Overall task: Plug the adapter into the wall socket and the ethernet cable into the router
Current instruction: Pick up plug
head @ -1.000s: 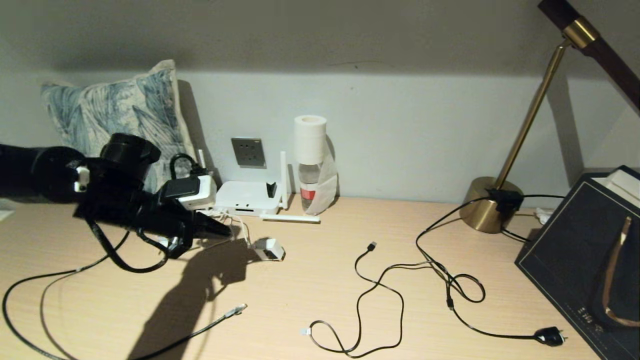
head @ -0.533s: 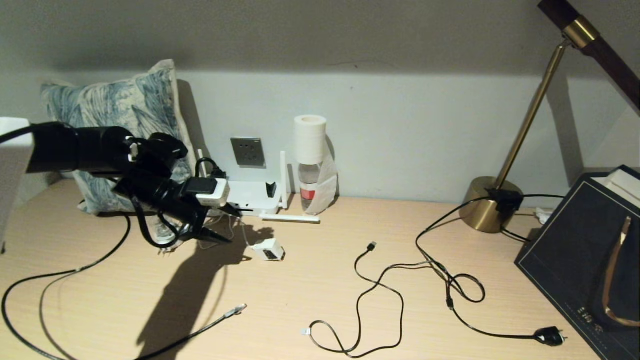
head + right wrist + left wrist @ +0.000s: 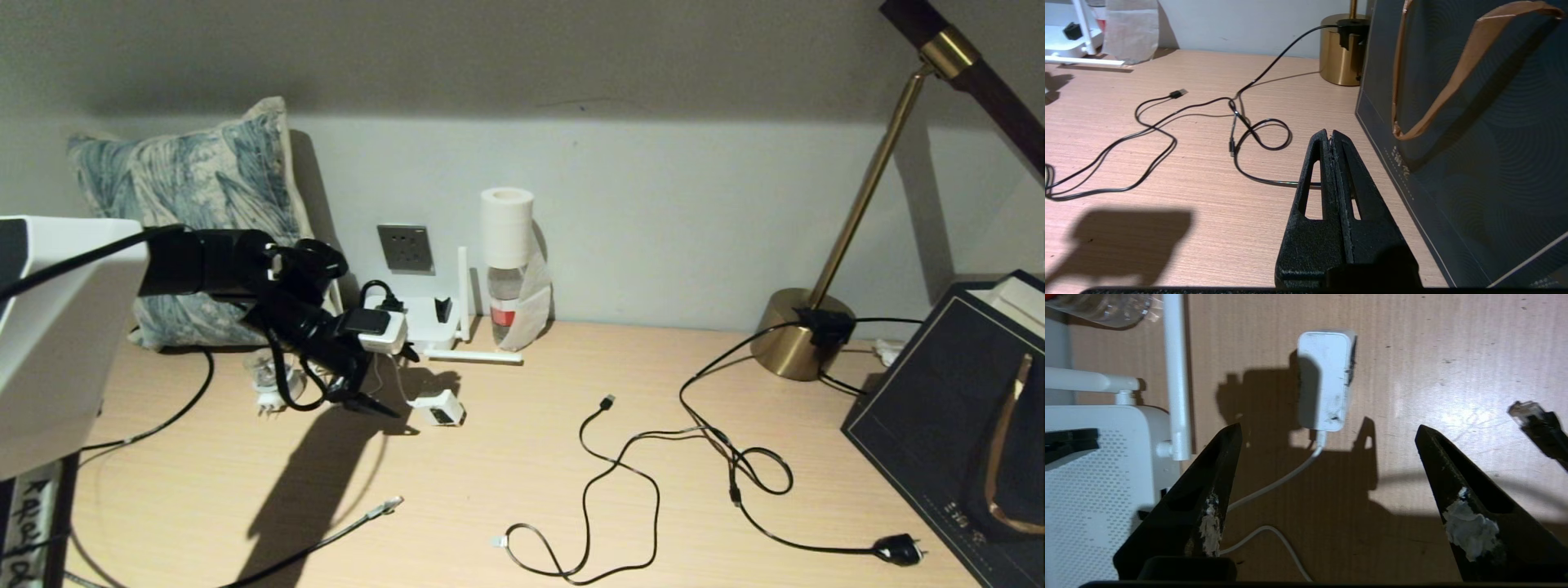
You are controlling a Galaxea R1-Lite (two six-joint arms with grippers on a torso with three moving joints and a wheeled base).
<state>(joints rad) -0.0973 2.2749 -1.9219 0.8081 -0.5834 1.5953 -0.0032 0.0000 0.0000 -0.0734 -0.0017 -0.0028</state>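
left gripper [image 3: 1327, 433]: fingers wide, empty, hanging above the adapter [image 3: 1326, 379] near the desk's back edge
right gripper [image 3: 1333, 136]: pinched closed, only its wrist view shows it

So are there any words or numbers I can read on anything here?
Nothing can be read for sure.
Dark bag: a short line of pale print near its lower edge, too small to read.
Strip at the head view's left edge: handwritten marks, too blurred to read.
Bottle by the wall: a red label, no letters legible.
Router, adapter, wall socket: no text visible.
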